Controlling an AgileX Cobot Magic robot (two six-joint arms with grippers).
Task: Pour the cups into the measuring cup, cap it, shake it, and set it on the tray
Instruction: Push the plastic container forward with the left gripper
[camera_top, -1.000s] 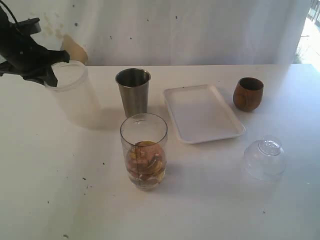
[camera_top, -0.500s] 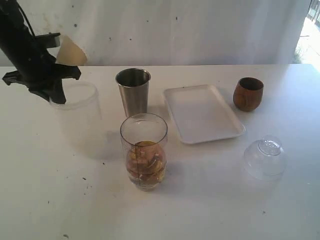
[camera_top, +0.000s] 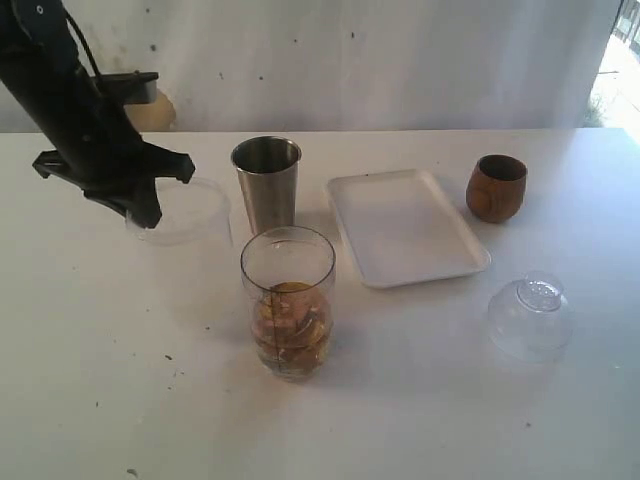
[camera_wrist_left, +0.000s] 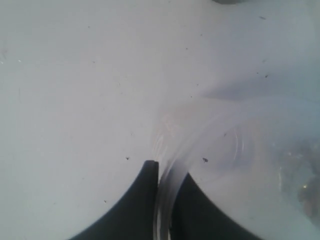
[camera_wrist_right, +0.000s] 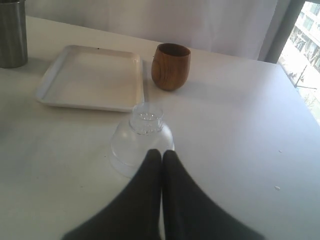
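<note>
Cups (camera_top: 266, 185): four; one tray (camera_top: 405, 228), one lid (camera_top: 530, 316). Left end effector (camera_wrist_left: 167, 170) grips translucent cup (camera_top: 196, 208); right end effector (camera_wrist_right: 161, 153) closed.

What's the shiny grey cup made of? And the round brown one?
The grey cup looks like brushed steel: a dull silver sheen with streaky reflections. The brown cup looks like wood, smooth and perhaps varnished: warm brown with darker grain patches.

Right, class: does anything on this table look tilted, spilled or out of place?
Only the translucent cup: the left gripper pinches its rim and holds it, seemingly tipped, beside the steel tumbler. No spill shows.
</note>
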